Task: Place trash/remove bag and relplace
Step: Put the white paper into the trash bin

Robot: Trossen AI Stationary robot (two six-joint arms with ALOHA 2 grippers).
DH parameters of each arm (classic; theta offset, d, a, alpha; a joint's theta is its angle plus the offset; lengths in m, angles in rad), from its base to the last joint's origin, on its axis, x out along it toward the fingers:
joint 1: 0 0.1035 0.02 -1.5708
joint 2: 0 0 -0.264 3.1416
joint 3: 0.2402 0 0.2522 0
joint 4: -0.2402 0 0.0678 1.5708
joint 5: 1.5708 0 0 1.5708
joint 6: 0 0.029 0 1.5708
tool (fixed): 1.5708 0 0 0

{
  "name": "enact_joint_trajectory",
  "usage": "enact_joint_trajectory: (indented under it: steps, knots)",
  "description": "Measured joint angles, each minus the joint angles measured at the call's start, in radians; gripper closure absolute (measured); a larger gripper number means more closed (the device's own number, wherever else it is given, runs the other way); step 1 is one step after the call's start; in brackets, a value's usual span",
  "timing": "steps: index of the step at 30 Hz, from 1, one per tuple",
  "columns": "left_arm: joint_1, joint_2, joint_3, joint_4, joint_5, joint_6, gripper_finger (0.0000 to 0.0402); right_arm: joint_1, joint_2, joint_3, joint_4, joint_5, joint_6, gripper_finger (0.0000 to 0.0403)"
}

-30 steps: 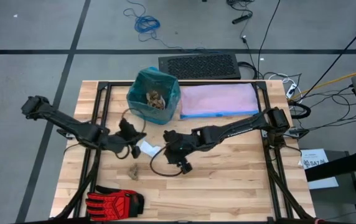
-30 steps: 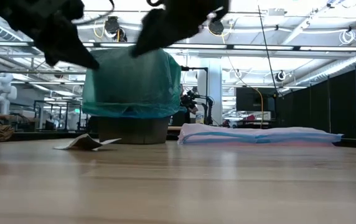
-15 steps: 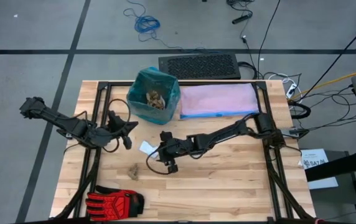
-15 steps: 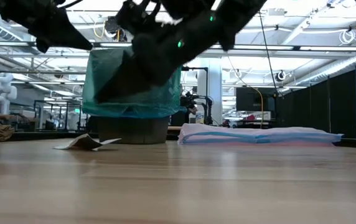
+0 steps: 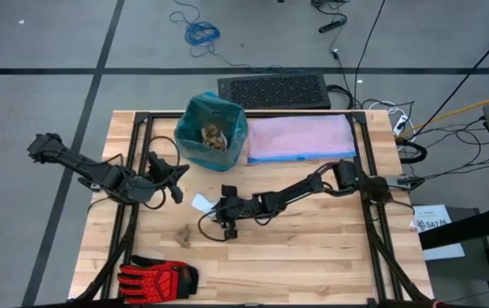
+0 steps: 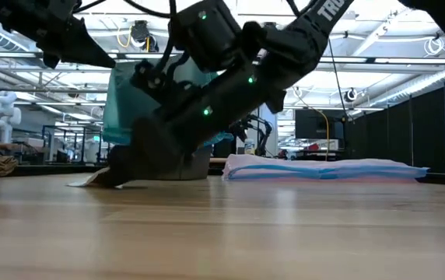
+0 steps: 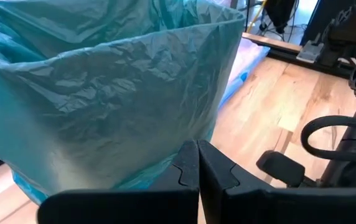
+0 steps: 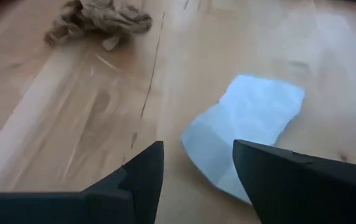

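Your right pincer (image 8: 193,180) is hovering spread over the white paper wad (image 8: 243,134) lying flat on the counter (image 8: 72,137); it risks skidding away. Your left pincer (image 7: 196,171), clenched empty, is facing the bag (image 7: 116,93).

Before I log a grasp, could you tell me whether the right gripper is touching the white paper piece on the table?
Apart. In the right wrist view, the open right gripper has the white paper piece off to the right, its right finger passing in front of it.
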Motion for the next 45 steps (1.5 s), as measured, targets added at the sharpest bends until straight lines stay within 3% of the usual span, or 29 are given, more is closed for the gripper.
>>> enact_joint_trajectory:
  steps: [3,8,12,19,24,34,38,42,45]
  knots:
    - [0.0,0.0,0.0,-0.001,0.0,0.0,0.0402,-0.004,0.009,0.018,-0.017,0.044,0.009,0.0254]
    - [0.001,0.0,0.0,0.003,-0.003,-0.001,0.0402,-0.009,0.015,0.076,-0.036,0.084,-0.065,0.0384]
    - [0.001,0.0,0.0,0.008,-0.002,-0.001,0.0402,0.005,0.008,0.154,-0.15,0.077,-0.101,0.04]
    - [-0.012,-0.077,0.0,0.023,0.002,0.079,0.0402,0.052,-0.083,0.318,-0.365,0.076,-0.211,0.0403]
    - [-0.012,-0.119,0.0,0.037,0.002,0.126,0.0402,0.037,-0.092,0.343,-0.478,0.075,-0.202,0.0394]
    - [-0.012,-0.127,0.0,0.014,0.009,0.133,0.0402,0.002,0.055,0.33,-0.434,0.141,-0.196,0.0262]
    - [-0.012,-0.126,0.0,0.01,0.009,0.132,0.0401,-0.014,0.106,0.329,-0.37,0.186,-0.209,0.0228]
    - [-0.012,-0.126,0.0,0.003,0.01,0.129,0.0402,-0.03,0.134,0.331,-0.326,0.24,-0.196,0.0241]
    - [-0.012,-0.126,0.0,0.003,0.01,0.129,0.0402,-0.04,0.136,0.331,-0.335,0.249,-0.186,0.0305]
